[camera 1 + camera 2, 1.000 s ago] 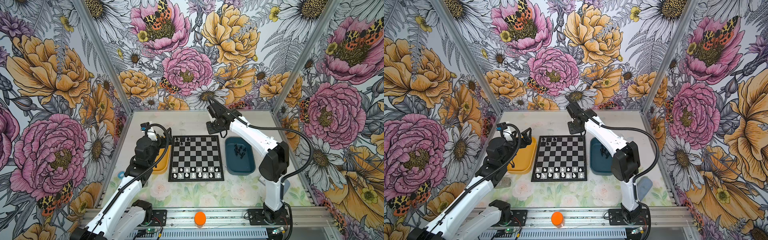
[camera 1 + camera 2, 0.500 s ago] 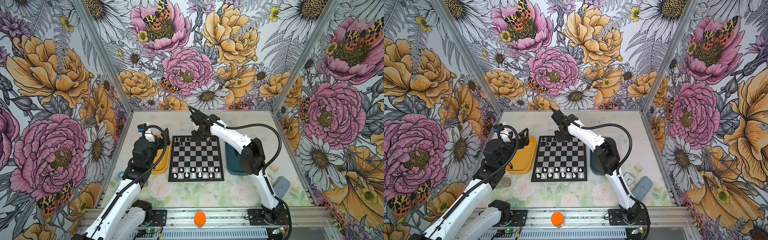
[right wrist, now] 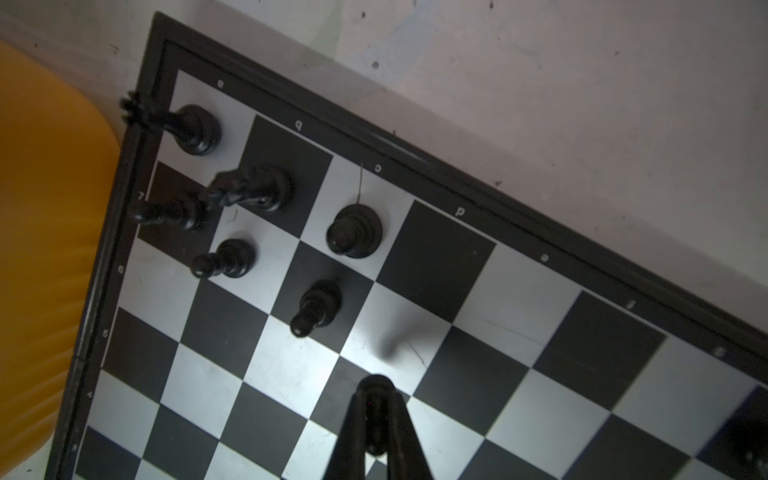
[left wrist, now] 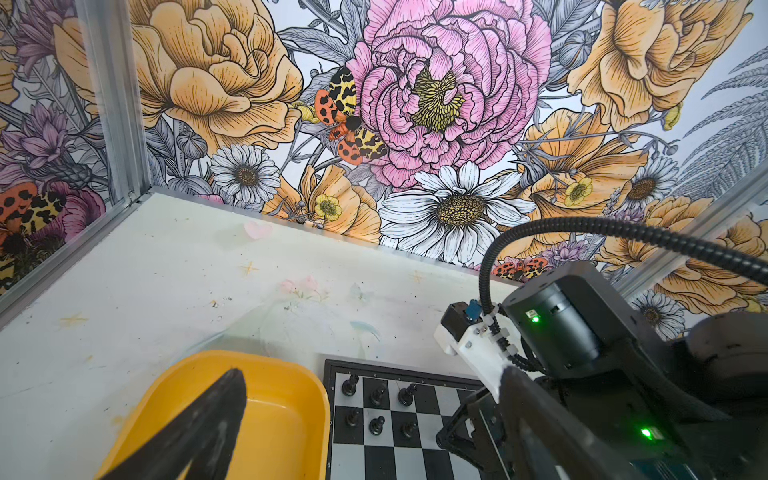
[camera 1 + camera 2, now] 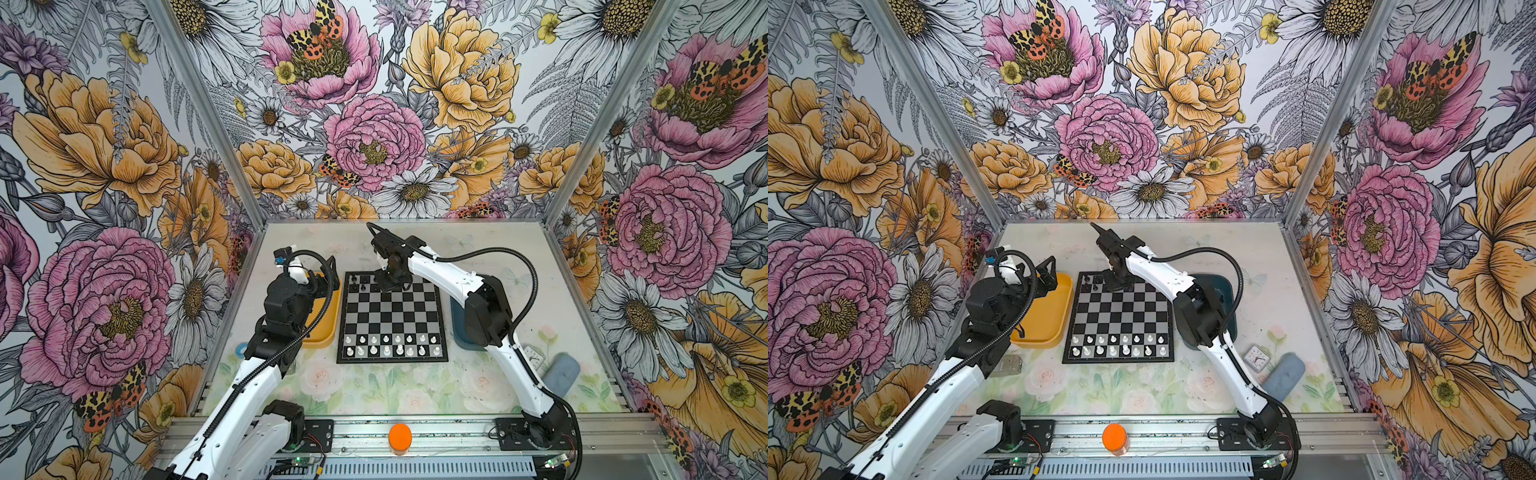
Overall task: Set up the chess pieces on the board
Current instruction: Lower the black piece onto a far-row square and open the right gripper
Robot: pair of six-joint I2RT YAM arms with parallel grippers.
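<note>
Your right gripper (image 3: 376,388) hung pinched shut over the black-and-silver checked board (image 3: 436,257); whether it held a piece, I couldn't tell. Six tiny black plastic chess pieces (image 3: 353,232) stood in the corner, and the vacant square (image 3: 397,332) beside them lay just beyond its tips. Your left gripper (image 5: 1048,272) gaped empty over the yellow plastic tray (image 5: 1054,316), farther off.

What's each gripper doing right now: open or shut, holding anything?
Left gripper: open, empty, over the yellow tray's far end.
Right gripper: shut above the board; can't tell whether it holds anything.
</note>
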